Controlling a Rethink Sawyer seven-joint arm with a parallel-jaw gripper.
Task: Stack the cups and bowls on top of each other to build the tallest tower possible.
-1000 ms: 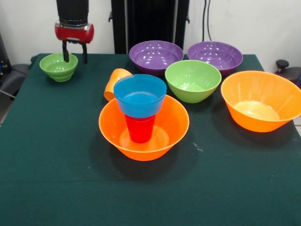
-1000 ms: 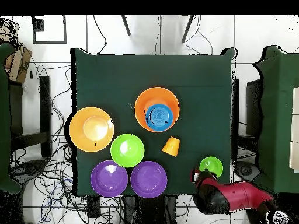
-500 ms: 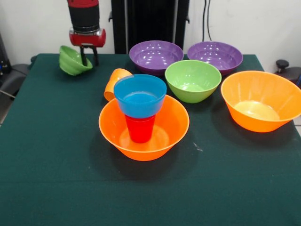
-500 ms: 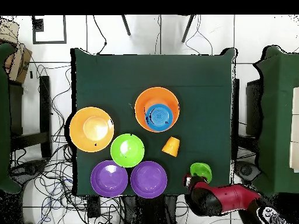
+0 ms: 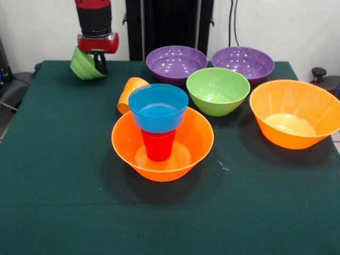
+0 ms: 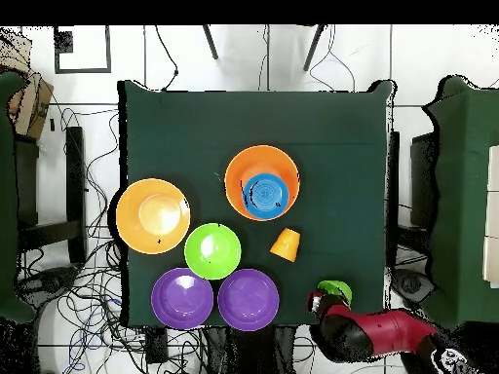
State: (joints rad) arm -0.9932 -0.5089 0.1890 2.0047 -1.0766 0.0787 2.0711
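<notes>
While it hangs over a bench (image 5: 58,212) corner, the gripper (image 5: 95,60) clamps the tilted small green bowl (image 5: 84,65). A blue bowl (image 5: 158,108) sits atop the red cup (image 5: 158,144).

tower (image 5: 159,139): large orange bowl (image 5: 162,159) base, red cup (image 5: 158,145) inside, blue bowl (image 5: 158,108) on cup. orange cup (image 5: 129,93) on its side just behind. small green bowl (image 5: 85,65) tilted, resting on the cloth.

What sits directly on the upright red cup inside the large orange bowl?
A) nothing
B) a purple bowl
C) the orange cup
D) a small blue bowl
D: the small blue bowl rests on the red cup, which stands in the large orange bowl.
</notes>
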